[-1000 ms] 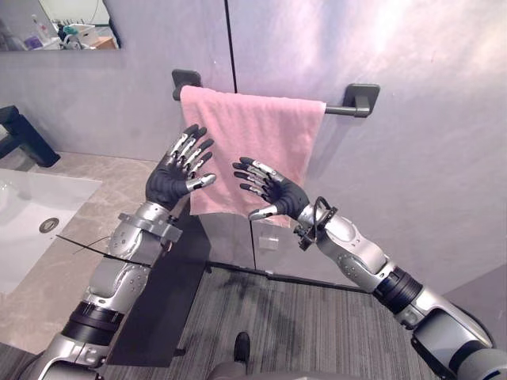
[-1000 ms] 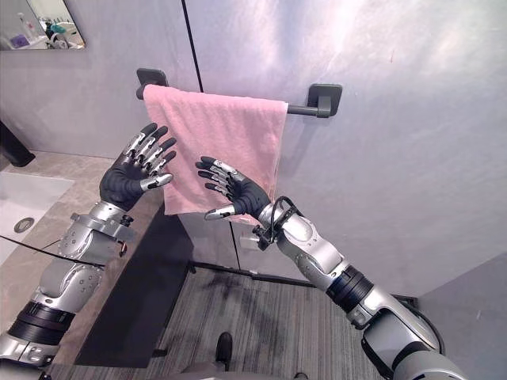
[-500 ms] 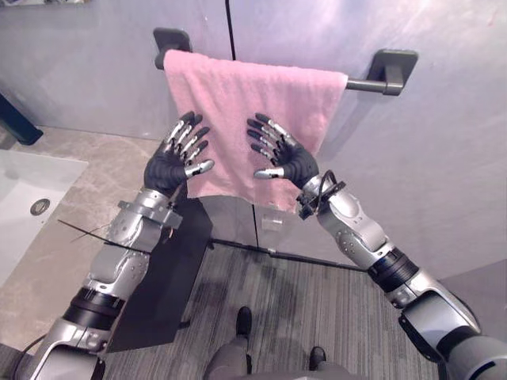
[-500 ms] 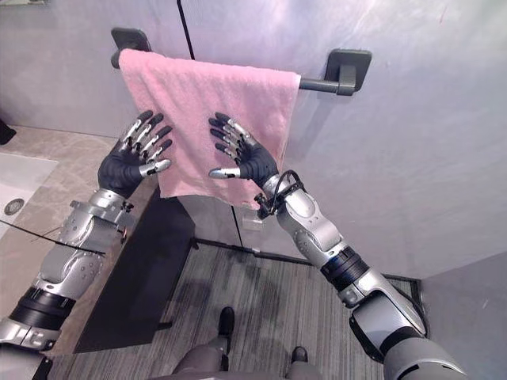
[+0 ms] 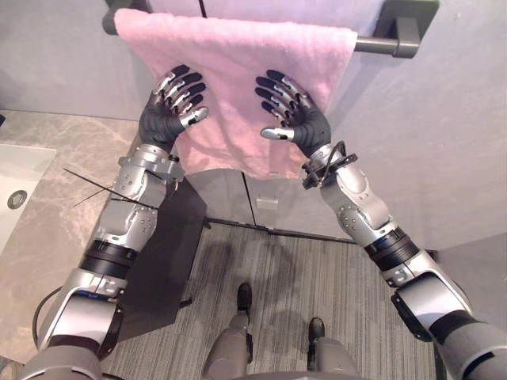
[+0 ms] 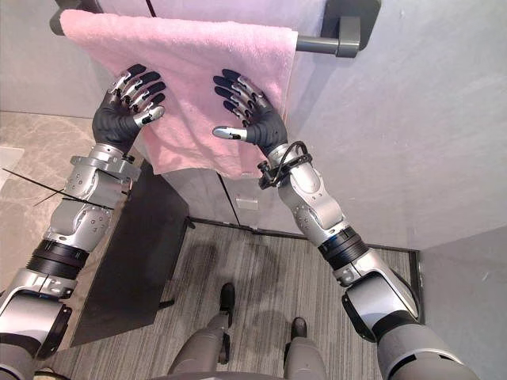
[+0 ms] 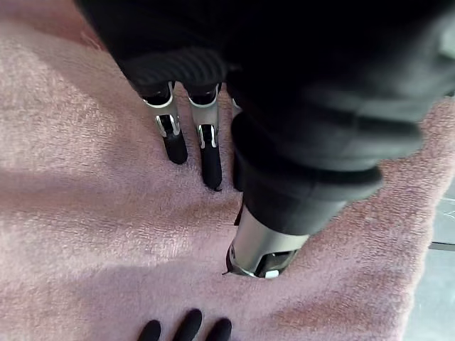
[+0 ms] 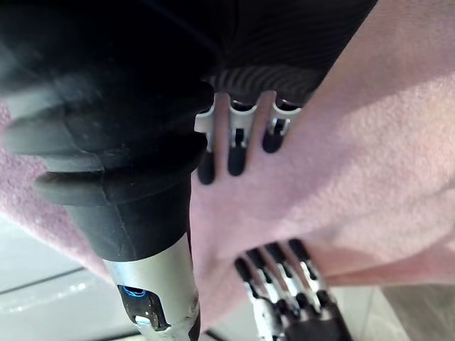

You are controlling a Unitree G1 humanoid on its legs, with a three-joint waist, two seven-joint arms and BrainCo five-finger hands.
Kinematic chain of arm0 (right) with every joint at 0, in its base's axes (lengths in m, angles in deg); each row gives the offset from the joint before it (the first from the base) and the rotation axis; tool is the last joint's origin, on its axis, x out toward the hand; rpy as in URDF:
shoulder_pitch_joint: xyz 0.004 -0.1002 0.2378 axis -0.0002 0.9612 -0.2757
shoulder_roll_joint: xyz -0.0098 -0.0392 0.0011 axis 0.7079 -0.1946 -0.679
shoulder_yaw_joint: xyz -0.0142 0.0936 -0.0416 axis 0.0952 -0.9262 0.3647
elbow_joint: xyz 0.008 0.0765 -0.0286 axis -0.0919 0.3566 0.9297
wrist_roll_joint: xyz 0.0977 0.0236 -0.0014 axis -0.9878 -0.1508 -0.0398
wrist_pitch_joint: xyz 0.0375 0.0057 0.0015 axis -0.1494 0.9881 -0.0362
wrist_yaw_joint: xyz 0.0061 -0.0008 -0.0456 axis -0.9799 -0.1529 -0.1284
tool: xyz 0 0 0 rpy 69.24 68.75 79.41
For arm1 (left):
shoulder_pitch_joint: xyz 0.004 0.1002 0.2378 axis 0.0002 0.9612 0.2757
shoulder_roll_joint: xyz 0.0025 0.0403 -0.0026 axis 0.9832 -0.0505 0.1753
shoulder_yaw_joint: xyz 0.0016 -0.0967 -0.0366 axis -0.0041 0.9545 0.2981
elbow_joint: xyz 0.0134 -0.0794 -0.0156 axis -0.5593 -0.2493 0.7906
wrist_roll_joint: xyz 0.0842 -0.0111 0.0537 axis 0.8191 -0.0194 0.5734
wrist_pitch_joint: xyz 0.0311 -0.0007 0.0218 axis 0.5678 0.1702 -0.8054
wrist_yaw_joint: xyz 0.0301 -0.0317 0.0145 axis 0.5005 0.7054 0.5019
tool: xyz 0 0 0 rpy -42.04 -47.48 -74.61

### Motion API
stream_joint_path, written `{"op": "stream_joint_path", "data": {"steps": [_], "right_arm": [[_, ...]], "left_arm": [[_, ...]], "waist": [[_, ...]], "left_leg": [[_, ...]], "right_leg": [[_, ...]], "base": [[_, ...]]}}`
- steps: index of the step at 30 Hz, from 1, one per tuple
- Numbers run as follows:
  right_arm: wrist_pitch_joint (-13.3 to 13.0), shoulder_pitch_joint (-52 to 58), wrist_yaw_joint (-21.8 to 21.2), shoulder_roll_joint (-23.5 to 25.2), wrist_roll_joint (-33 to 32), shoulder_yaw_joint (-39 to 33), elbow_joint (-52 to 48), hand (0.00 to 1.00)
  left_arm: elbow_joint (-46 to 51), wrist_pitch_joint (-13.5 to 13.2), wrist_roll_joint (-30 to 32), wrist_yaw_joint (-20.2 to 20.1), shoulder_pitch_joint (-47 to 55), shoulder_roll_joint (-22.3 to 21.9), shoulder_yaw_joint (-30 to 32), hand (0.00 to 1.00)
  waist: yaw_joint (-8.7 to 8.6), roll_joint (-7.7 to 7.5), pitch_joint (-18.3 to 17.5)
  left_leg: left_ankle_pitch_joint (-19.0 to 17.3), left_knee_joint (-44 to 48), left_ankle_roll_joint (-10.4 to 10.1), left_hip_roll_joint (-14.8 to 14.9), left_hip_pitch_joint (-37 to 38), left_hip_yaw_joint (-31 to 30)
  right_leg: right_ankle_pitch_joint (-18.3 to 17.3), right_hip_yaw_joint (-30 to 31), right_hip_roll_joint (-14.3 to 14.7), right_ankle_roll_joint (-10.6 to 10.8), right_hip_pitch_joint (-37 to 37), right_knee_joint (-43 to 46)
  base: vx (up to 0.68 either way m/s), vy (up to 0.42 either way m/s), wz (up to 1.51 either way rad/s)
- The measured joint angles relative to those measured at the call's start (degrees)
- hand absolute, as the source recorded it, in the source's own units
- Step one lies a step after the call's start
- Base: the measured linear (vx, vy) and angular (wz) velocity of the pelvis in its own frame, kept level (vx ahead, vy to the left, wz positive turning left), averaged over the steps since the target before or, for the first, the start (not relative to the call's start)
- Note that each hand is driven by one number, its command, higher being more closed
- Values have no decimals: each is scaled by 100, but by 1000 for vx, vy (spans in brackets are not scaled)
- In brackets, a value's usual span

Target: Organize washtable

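Pink towel (image 5: 238, 79) draped over the dark towel bar (image 5: 390, 45), its folded top edge along the bar and its loose lower edge hanging well below it against the grey wall (image 5: 451, 142); the cloth covers most of the bar, leaving bare only the end by the bracket on the robot's right. Left hand (image 5: 164, 119) and right hand (image 5: 307, 127) are raised side by side below the bar, palms toward the towel, one on each half of the cloth and apart from each other. Both hands are spread flat and grasp nothing. In the left wrist view the straight fingers (image 7: 175, 139) lie with their dark tips on the pile and the thumb (image 7: 264, 249) points at the cloth beside them; in the right wrist view the fingers (image 8: 237, 153) likewise meet the towel with no fold pinched between them. Below the bar and to the robot's left lie a marbled countertop (image 5: 55, 214) with a white sink (image 5: 16, 178), and a striped grey floor (image 5: 317, 277).
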Motion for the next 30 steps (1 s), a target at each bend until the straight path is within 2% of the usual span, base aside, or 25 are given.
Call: {"op": "stream_joint_path", "data": {"steps": [4,6,10,17,21,24,25,30], "right_arm": [[-10,-2,14,12,-22,-221,114,0],[-10,-2,103,19,-30,-357,179,0],[-11,-3,103,21,-30,-622,179,0],[-11,-13,100,22,-31,-999,190,0],[-50,-30,109,-28,-40,-1512,331,0],[-84,-21,149,-248,-53,-1933,336,0],[-132,-12,188,-310,-80,-2115,338,0],[-268,485,342,-499,-197,-2968,342,0]], "left_arm": [[-194,4,11,61,-111,-76,36,0],[-368,20,55,65,-115,-251,210,0],[-398,31,119,82,-112,-264,306,0],[-551,77,228,85,-62,-278,628,0],[-667,78,228,98,68,-280,997,0],[-728,77,227,187,318,-280,1427,0],[-736,76,225,184,433,-280,1560,0],[-776,85,219,162,990,-280,1949,0]], "waist": [[-20,16,39],[-33,22,54],[-32,22,127],[-176,68,192],[-206,148,241],[-243,195,277],[-297,204,281],[-315,206,282]], "left_leg": [[0,0,1,6,-74,55],[1,1,2,4,-74,99],[28,20,33,-5,-55,155],[51,15,35,2,-46,210],[26,1,9,46,-37,299],[24,1,9,61,-38,318],[24,1,11,58,-38,317],[25,2,10,59,-3,301]], "right_leg": [[17,57,2,22,-113,26],[35,115,-4,45,-126,13],[63,173,-3,49,-131,-6],[174,211,1,66,-119,-96],[293,279,8,98,-119,-206],[391,342,20,127,-111,-304],[394,342,16,131,-108,-310],[400,328,8,132,-32,-376]], "base": [[-34,-22,-9],[4,-19,-6],[21,-23,-7],[1,-12,-4],[-30,-15,-14],[-22,-25,-13],[0,0,0],[27,-27,1]]}}
